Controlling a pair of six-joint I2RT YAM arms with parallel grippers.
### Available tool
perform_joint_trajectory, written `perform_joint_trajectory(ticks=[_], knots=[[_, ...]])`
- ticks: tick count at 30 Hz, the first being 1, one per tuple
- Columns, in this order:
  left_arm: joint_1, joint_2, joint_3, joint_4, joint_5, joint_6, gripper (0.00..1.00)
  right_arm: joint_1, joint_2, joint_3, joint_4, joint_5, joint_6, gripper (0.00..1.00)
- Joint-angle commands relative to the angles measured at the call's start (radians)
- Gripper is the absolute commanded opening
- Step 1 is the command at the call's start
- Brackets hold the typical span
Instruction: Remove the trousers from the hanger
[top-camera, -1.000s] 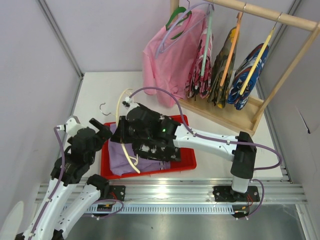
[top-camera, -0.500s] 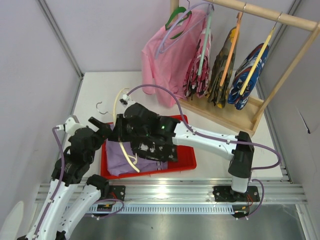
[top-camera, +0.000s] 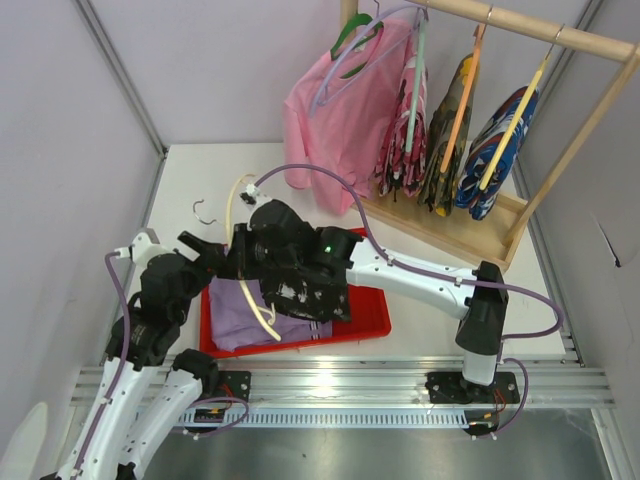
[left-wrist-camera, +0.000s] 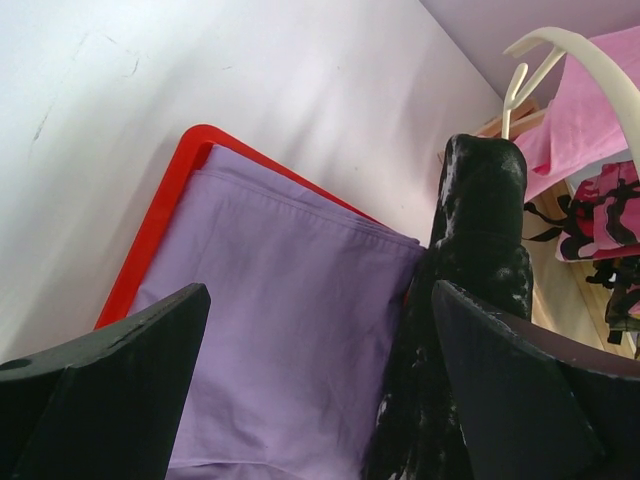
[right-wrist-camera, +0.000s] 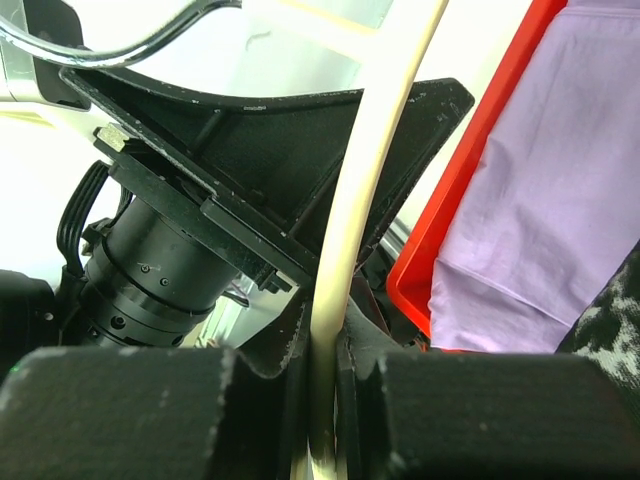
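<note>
The pale lavender trousers (top-camera: 238, 318) lie flat in the red tray (top-camera: 365, 322). The black white-speckled trousers (top-camera: 312, 297) hang from a cream hanger (top-camera: 236, 212) over the tray's middle, partly covering the lavender pair. My right gripper (top-camera: 250, 265) is shut on the hanger's arm (right-wrist-camera: 335, 290). My left gripper (top-camera: 205, 252) stands wide open at the tray's left edge. In the left wrist view it (left-wrist-camera: 320, 300) holds nothing, with the lavender trousers (left-wrist-camera: 280, 330) below it and the black trousers (left-wrist-camera: 480, 240) beside its right finger.
A wooden rack (top-camera: 520, 30) at the back right carries a pink shirt (top-camera: 325, 120) and several patterned garments on hangers. The held hanger's small metal hook (top-camera: 203, 211) sticks out over the white table. Walls stand close on both sides.
My right gripper has lifted the hanger and the black trousers a little. The left gripper has edged closer to the hanger.
</note>
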Motion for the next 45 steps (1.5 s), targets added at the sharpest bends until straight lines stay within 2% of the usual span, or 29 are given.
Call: perform_joint_trajectory(ticks=[1,13,24,36,38,45], knots=[[0.006,0.013,-0.032,-0.057,0.066,0.038,1.00,-0.006,-0.095,0.124,0.297,-0.023,-0.072,0.00],[0.031,0.048,-0.021,-0.029,0.079,0.068,0.99,-0.037,-0.293,-0.006,0.293,0.076,-0.161,0.00],[0.066,0.042,0.026,-0.037,0.082,0.098,0.98,-0.077,-0.295,-0.028,0.338,-0.008,-0.118,0.00],[0.138,0.085,0.118,-0.047,0.085,0.202,0.99,-0.094,-0.347,0.026,0.226,-0.008,-0.199,0.00],[0.149,0.096,0.121,-0.038,0.094,0.207,0.99,-0.089,-0.358,0.061,0.165,-0.016,-0.216,0.00],[0.164,0.116,0.112,-0.024,0.117,0.203,0.99,-0.054,-0.456,0.053,0.027,0.087,-0.215,0.00]])
